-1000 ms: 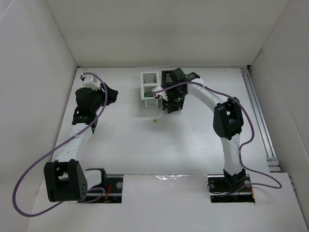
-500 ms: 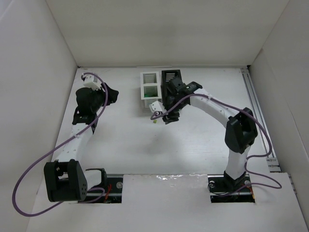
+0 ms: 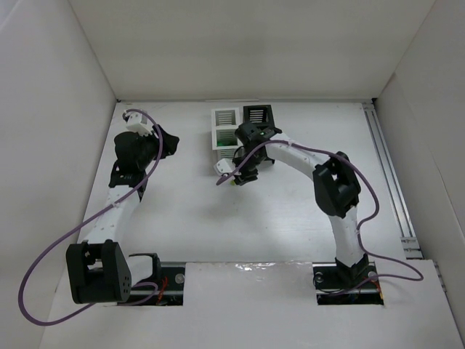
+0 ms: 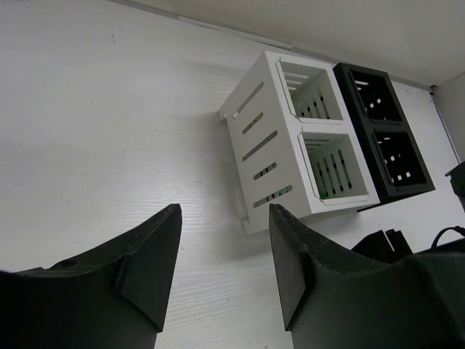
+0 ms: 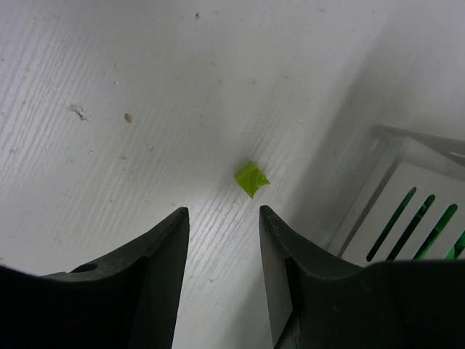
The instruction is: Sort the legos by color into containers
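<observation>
One small green lego (image 5: 251,179) lies on the white table just in front of the containers; in the top view (image 3: 232,182) it is barely visible. My right gripper (image 5: 221,218) is open and empty, low over the table, with the lego just beyond its fingertips and slightly right of the gap. The containers form a 2x2 block, two white bins (image 3: 226,127) on the left and two black bins (image 3: 258,115) on the right. Green shows through the slats of the near white bin (image 5: 418,211). My left gripper (image 4: 224,211) is open and empty, left of the block (image 4: 280,145).
White walls enclose the table on three sides. A metal rail (image 3: 389,174) runs along the right edge. The right arm (image 3: 298,154) reaches across the near black bin. Purple cables hang from both arms.
My right gripper has come off the bins and moved down and left to the table in front of them, over the green lego. The left arm has not moved.
</observation>
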Controlling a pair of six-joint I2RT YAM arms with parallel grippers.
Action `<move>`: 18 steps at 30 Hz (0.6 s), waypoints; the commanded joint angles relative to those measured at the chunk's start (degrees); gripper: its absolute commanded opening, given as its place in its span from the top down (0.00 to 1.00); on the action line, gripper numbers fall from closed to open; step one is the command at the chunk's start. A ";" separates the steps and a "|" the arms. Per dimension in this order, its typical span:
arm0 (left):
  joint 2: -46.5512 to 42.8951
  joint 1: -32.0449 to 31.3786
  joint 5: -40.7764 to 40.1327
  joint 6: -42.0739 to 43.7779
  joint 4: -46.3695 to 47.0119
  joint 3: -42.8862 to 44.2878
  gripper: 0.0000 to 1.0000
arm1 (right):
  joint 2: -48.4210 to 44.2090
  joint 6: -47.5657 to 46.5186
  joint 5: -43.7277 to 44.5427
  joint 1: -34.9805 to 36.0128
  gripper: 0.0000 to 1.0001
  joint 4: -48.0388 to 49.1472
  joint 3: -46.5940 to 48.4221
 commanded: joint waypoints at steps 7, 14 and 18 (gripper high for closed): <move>-2.34 -0.20 -0.14 0.00 2.25 0.09 0.51 | 1.01 -5.51 1.22 1.79 0.51 0.91 2.94; -2.34 -0.20 -0.14 0.00 2.25 0.09 0.51 | 3.37 -8.50 2.99 1.79 0.51 1.53 3.47; -2.34 -0.20 -0.14 0.00 2.25 0.09 0.43 | 3.91 -12.54 3.51 1.79 0.51 1.00 4.08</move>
